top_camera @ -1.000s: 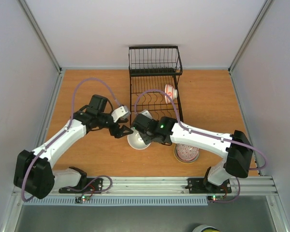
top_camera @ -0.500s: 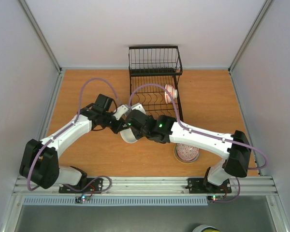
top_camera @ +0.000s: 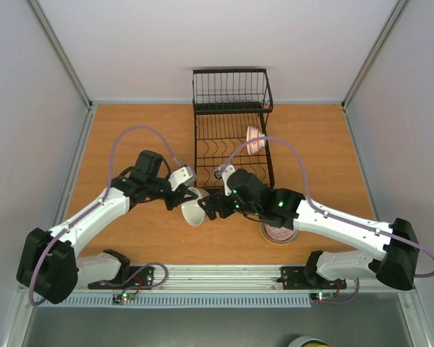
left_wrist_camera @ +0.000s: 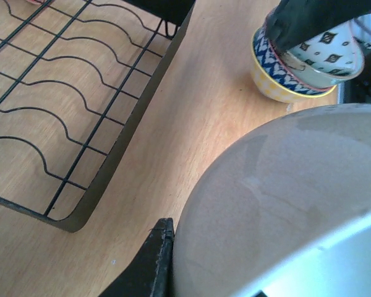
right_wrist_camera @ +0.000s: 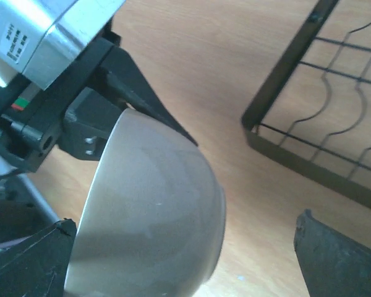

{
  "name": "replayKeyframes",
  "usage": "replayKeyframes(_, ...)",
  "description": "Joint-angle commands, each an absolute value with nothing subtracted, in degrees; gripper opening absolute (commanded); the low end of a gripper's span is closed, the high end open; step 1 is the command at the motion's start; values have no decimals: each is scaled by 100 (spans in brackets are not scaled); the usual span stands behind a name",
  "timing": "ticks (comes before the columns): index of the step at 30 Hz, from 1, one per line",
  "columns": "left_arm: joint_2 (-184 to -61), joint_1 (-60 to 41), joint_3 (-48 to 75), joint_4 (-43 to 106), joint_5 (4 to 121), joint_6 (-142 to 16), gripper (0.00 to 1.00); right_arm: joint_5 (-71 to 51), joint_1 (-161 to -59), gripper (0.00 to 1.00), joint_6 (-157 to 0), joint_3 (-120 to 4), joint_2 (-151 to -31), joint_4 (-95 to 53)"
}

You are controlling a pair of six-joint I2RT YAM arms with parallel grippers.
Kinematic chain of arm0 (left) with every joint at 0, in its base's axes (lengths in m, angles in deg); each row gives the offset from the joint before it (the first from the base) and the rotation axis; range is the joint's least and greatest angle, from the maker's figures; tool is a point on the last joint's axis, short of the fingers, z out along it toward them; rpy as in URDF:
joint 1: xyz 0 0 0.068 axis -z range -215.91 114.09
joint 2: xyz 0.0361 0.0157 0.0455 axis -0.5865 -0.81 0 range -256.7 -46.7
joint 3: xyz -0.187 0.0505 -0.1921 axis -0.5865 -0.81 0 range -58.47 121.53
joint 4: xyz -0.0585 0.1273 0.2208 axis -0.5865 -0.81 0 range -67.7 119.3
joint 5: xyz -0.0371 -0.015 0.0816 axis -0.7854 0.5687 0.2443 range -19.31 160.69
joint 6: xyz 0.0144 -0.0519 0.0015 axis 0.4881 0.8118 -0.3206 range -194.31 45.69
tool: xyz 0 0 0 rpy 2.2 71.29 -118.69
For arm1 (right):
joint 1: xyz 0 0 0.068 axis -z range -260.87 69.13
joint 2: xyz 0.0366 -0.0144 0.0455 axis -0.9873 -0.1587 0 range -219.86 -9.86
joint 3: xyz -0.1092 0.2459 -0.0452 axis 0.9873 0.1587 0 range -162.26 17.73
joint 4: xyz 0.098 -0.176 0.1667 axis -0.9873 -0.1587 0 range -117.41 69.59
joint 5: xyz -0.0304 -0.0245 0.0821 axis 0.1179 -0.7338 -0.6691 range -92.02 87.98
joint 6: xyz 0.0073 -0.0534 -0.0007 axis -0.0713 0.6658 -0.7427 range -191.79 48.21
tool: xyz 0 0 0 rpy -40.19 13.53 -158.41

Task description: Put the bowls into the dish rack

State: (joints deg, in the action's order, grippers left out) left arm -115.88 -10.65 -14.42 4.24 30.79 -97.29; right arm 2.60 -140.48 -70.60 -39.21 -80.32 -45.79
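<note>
A plain white bowl (top_camera: 192, 211) hangs tilted just above the table, left of the dish rack's (top_camera: 231, 137) near corner. My left gripper (top_camera: 182, 201) is shut on its rim; in the left wrist view one finger (left_wrist_camera: 156, 263) presses against the bowl's wall (left_wrist_camera: 284, 204). My right gripper (top_camera: 211, 207) stands open beside the bowl, and in the right wrist view the bowl (right_wrist_camera: 154, 216) shows between its spread fingers. A red-pink patterned bowl (top_camera: 254, 139) stands on edge in the rack. Stacked patterned bowls (top_camera: 281, 232) sit on the table under the right arm.
The black wire rack's near corner (right_wrist_camera: 260, 133) lies close to the right of the held bowl. Its taller basket section (top_camera: 231, 90) stands at the back wall. The bowl stack (left_wrist_camera: 297, 68) lies just beyond the held bowl in the left wrist view.
My left gripper closed on the white bowl's rim. My right gripper then opened, let the bowl go and drew back to the right. The bowl now hangs from the left gripper.
</note>
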Motion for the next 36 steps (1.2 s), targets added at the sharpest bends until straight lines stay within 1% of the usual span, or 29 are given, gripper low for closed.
replayKeyframes(1,-11477,-1311,-1507,1141,2094,-9828,0,-726,-13942,97,-7559,-3306,-7849,-3729)
replayKeyframes(4,-11499,-1426,-1521,1159,1700,-9819,1,-1125,-13940,99,-7776,-2980,-7815,-3093)
replayKeyframes(14,-11428,-1737,-1602,1229,623,-9811,1,-1747,-13940,99,-8206,-2567,-7847,-2185)
replayKeyframes(18,-11428,-1775,-1563,1037,338,-9944,1,-1835,-13940,94,-8234,-2396,-7797,-1772)
replayKeyframes(20,-11448,-1788,-1525,923,238,-10027,0,-1862,-13940,86,-8235,-2302,-7772,-1554)
replayKeyframes(21,-11466,-1791,-1503,820,192,-10080,0,-1833,-13940,81,-8249,-2270,-7758,-1493)
replayKeyframes(22,-11477,-1789,-1479,772,179,-10124,0,-1776,-13940,72,-8256,-2260,-7748,-1472)
replayKeyframes(24,-11494,-1804,-1463,749,235,-10179,0,-1647,-13940,50,-8259,-2268,-7741,-1522)
replayKeyframes(27,-11469,-1805,-1491,849,420,-10111,1,-1471,-13940,14,-8273,-2276,-7692,-1589)
replayKeyframes(28,-11460,-1809,-1502,867,440,-10083,0,-1434,-13940,5,-8271,-2276,-7666,-1605)
replayKeyframes(29,-11449,-1807,-1505,865,442,-10072,0,-1429,-13940,2,-8230,-2282,-7653,-1616)
replayKeyframes(34,-11428,-1810,-1513,910,521,-10037,1,-1386,-13940,1,-7992,-2426,-7592,-1777)
replayKeyframes(35,-11421,-1812,-1539,985,593,-9986,3,-1276,-13940,1,-7925,-2499,-7594,-1920)
replayKeyframes(36,-11413,-1807,-1560,1089,687,-9929,11,-1148,-13942,1,-7849,-2587,-7602,-2080)
